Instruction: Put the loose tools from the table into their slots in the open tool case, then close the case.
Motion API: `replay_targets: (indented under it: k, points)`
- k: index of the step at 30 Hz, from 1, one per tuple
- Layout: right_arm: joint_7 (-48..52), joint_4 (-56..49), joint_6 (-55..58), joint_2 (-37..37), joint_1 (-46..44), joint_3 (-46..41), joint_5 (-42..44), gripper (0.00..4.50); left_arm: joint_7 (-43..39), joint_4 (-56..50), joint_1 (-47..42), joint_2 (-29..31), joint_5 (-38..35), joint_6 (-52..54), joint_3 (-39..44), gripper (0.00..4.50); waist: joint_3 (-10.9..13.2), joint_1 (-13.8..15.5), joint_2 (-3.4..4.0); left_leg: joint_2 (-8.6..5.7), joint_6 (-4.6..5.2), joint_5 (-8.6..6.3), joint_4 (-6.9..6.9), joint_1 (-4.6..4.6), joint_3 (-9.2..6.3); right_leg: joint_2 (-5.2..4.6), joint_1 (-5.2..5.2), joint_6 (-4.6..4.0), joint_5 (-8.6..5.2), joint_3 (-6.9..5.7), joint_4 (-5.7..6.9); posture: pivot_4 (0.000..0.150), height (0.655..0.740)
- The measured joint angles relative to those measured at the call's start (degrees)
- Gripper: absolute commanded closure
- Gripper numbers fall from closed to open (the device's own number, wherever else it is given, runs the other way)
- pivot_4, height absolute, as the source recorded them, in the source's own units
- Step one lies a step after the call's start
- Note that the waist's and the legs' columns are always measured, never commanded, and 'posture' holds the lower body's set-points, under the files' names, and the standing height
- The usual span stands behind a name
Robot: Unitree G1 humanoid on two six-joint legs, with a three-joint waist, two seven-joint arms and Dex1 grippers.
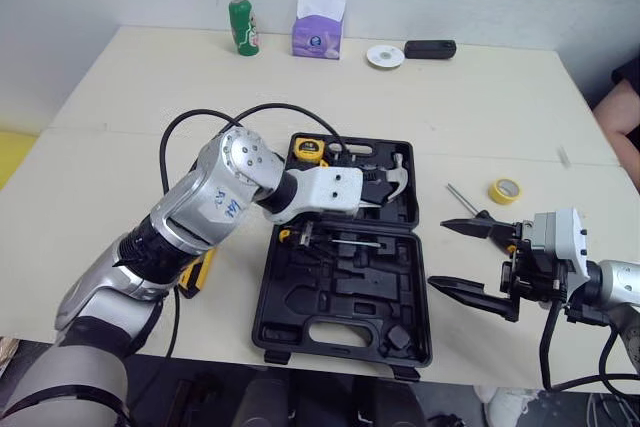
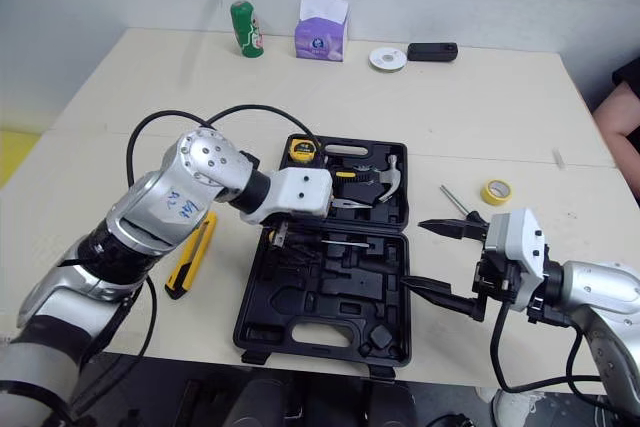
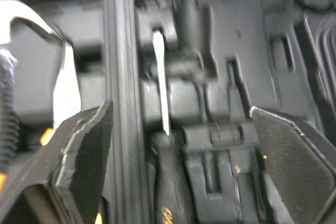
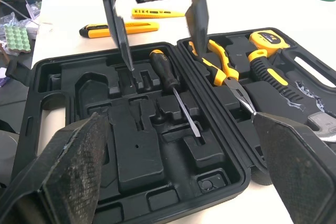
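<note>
- Right now the left gripper point(image 3: 178, 113) hangs over the near half of the open black plastic tool case point(image 1: 262, 317), jaws spread and holding nothing.
- Its black fingers point(image 4: 119, 30) stand either side of the black-handled flat screwdriver with orange markings point(image 4: 164, 74), which lies in its moulded slot, handle toward the case's left end.
- Step in hand, my read: the screwdriver is placed and let go (it looks seated, though I can't tell if it is fully pressed in).
- The right gripper point(image 2: 413, 255) sits just beside the case's right edge, low over the beige table point(image 1: 120, 147), wide open and empty.
- The far half of the case already holds the yellow tape measure point(image 1: 308, 150), the steel claw hammer point(image 1: 395, 179) and the yellow-and-black-handled long-nose pliers point(image 4: 220, 69).
- Loose on the table: the yellow-and-black utility knife point(image 2: 192, 252) left of the case, a second screwdriver and the yellow tape roll point(image 2: 495, 191) to its right.
- Next move likely calls for lifting the left gripper clear of the case, then reaching left for the knife; the second screwdriver lies near the right gripper.
- Several slots are unfilled, so closing the case is some way off.
</note>
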Motion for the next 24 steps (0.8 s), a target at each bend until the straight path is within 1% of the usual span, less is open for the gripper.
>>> replay_targets:
  k: [1, 3, 6, 8, 9, 10, 11, 17, 21, 24]
  points:
    - [0.1, 0.0, -0.1, 0.0, 0.0, 0.0, -0.1, 0.0, 0.3, 0.6, 1.6, -0.8, -1.7, -2.4, 2.4, 0.34, 0.0, -0.1, 0.0, 0.01, 0.0, 0.0, 0.0, 0.0, -0.01, 0.01, 0.0, 0.0, 0.0, -0.01, -0.01, 0.15, 0.74]
    - [0.2, 0.2, -0.4, 0.0, 0.0, 0.0, -0.4, 0.0, 0.1, 1.2, 4.5, -1.0, -5.2, -6.7, 6.2, 0.97, 0.0, -0.2, 0.0, 0.03, 0.0, 0.0, 0.0, 0.0, -0.01, 0.02, 0.0, -0.01, 0.0, -0.01, -0.01, 0.15, 0.74]
    - [0.3, 0.4, -1.3, 0.3, 0.1, 0.0, -1.1, 0.0, 0.2, 3.8, 6.4, -1.1, -7.9, -12.1, 11.1, 2.32, 0.0, 0.0, 0.0, 0.0, 0.0, 0.0, 0.03, 0.0, -0.05, 0.01, 0.0, -0.01, 0.01, -0.06, 0.01, 0.15, 0.74]
    - [0.5, 0.5, -1.7, 0.4, 0.1, 0.0, -1.5, 0.0, 0.8, 5.8, 7.2, -1.7, -9.7, -14.9, 14.1, 3.08, 0.0, 0.0, 0.0, -0.02, 0.0, 0.0, 0.03, 0.0, -0.05, -0.01, 0.01, 0.0, 0.02, -0.06, 0.0, 0.15, 0.74]
    - [0.5, 0.7, -2.2, 0.6, 0.2, 0.0, -1.7, 0.0, 1.2, 7.1, 8.0, -2.2, -10.4, -16.6, 15.5, 3.6, 0.0, 0.0, 0.0, -0.02, 0.0, 0.0, 0.03, 0.0, -0.05, -0.01, 0.02, 0.01, 0.02, -0.06, -0.02, 0.15, 0.74]
    - [0.5, 1.0, -2.6, 0.8, 0.2, 0.0, -1.7, 0.0, 1.6, 8.0, 8.7, -2.4, -10.7, -17.7, 16.3, 3.97, 0.0, 0.0, 0.0, -0.03, 0.0, 0.0, 0.03, 0.0, -0.06, -0.01, 0.03, 0.01, 0.02, -0.07, -0.02, 0.15, 0.74]
    - [0.5, 1.4, -2.8, 1.2, 0.2, 0.0, -1.9, 0.0, 1.9, 9.8, 9.9, -2.6, -10.9, -19.6, 16.6, 4.48, 0.0, 0.0, 0.0, -0.03, 0.0, 0.0, 0.03, 0.0, -0.06, 0.0, 0.03, 0.01, 0.02, -0.08, -0.02, 0.15, 0.74]
    - [1.1, 2.9, -4.7, 1.8, 0.3, 0.0, -3.1, 0.0, 4.6, 15.3, 14.0, -4.2, -10.6, -23.5, 16.3, 4.48, 0.0, 0.0, 0.0, -0.05, 0.0, 0.0, 0.05, -0.04, -0.11, 0.0, 0.03, 0.03, 0.03, -0.13, -0.02, 0.15, 0.74]
    - [1.4, 3.9, -5.1, 1.8, 0.2, 0.0, -3.8, 0.0, 5.2, 16.2, 16.8, -3.8, -8.0, -26.5, 14.3, 4.48, 0.0, -0.1, 0.01, -0.05, 0.0, 0.0, 0.04, -0.04, -0.11, 0.01, 0.02, 0.03, 0.03, -0.12, -0.02, 0.15, 0.74]
    - [1.7, 4.1, -5.1, 1.7, 0.2, 0.0, -3.8, 0.0, 5.8, 16.2, 18.8, -3.9, -7.4, -26.5, 13.2, 4.48, 0.0, 0.0, 0.01, -0.04, 0.0, 0.0, 0.04, -0.04, -0.13, 0.01, 0.02, 0.02, 0.03, -0.14, -0.01, 0.15, 0.74]
